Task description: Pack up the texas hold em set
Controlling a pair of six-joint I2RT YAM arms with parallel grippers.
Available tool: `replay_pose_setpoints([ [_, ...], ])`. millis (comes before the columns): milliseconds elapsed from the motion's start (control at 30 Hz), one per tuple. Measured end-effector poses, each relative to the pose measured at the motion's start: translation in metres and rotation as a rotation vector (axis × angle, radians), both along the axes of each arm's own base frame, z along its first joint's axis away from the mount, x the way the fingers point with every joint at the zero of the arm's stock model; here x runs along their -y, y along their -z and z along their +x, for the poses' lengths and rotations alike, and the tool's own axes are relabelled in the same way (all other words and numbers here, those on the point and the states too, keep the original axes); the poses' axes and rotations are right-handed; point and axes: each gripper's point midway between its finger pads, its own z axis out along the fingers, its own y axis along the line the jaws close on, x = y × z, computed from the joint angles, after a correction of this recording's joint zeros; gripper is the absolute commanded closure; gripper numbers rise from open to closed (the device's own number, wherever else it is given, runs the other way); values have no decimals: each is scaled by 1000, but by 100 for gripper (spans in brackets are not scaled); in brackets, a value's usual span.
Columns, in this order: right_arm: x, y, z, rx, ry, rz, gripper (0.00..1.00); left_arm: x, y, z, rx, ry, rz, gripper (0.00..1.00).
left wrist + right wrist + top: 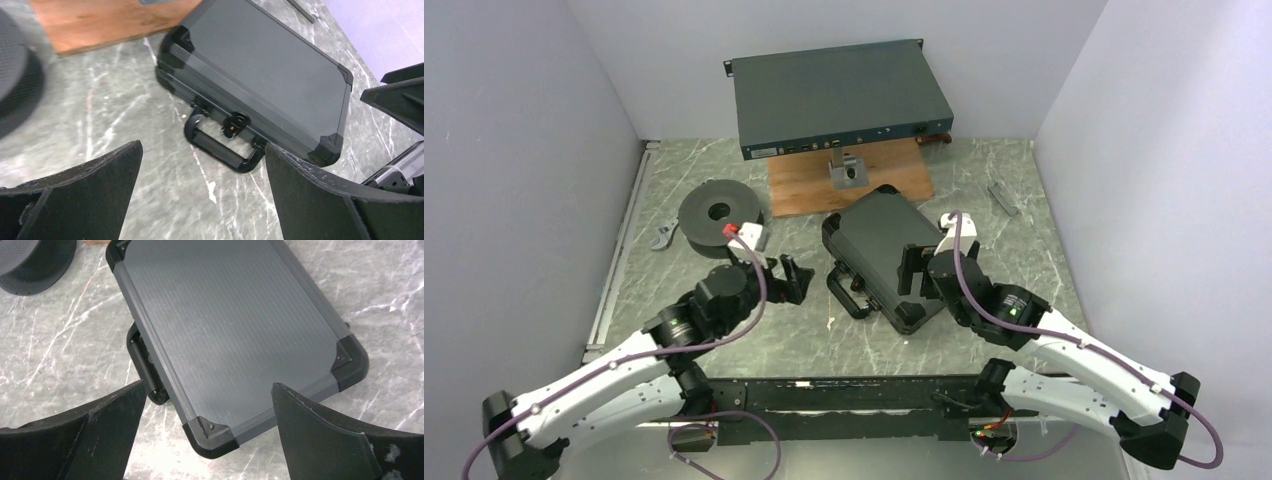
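The texas hold em set shows as a black case point(879, 245) lying flat and closed on the marble table, its handle point(849, 290) facing the near left. My left gripper point(802, 278) hovers just left of the handle, open, with only bare table between its fingers. In the left wrist view the case point(260, 75) and handle point(222, 147) lie ahead of the left gripper point(202, 192). My right gripper point(911, 272) stands open over the case's near corner. The right wrist view looks down past the right gripper point(207, 435) onto the lid point(235, 325) and the handle point(142, 365).
A dark grey spool point(719, 212) sits left of the case. A wooden board point(809, 185) with a small metal bracket point(849, 170) lies behind it, under a teal-grey metal box point(839, 100). A small metal bar point(1002, 197) lies at the back right. Walls close three sides.
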Motion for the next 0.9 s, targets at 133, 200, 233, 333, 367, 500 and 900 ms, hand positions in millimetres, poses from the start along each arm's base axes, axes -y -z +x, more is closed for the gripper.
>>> replay_pose_setpoints([
  [133,6,-10,3,39,17,-2,0,-38,-39,-11,66,-69,1,0],
  [200,8,-16,4,63,28,16,0,-59,-61,-19,105,-107,-26,0],
  [233,9,-22,4,80,32,33,0,-70,-71,-23,124,-125,-44,0],
  [333,11,-35,5,124,38,78,0,-95,-86,-34,154,-164,-65,0],
  [367,12,-41,5,145,40,97,0,-103,-85,-38,152,-175,-54,0],
  [500,14,-50,5,193,31,125,0,-131,-68,-45,117,-237,53,0],
  [900,20,-67,3,257,24,157,0,-172,-58,-60,161,-287,138,0],
])
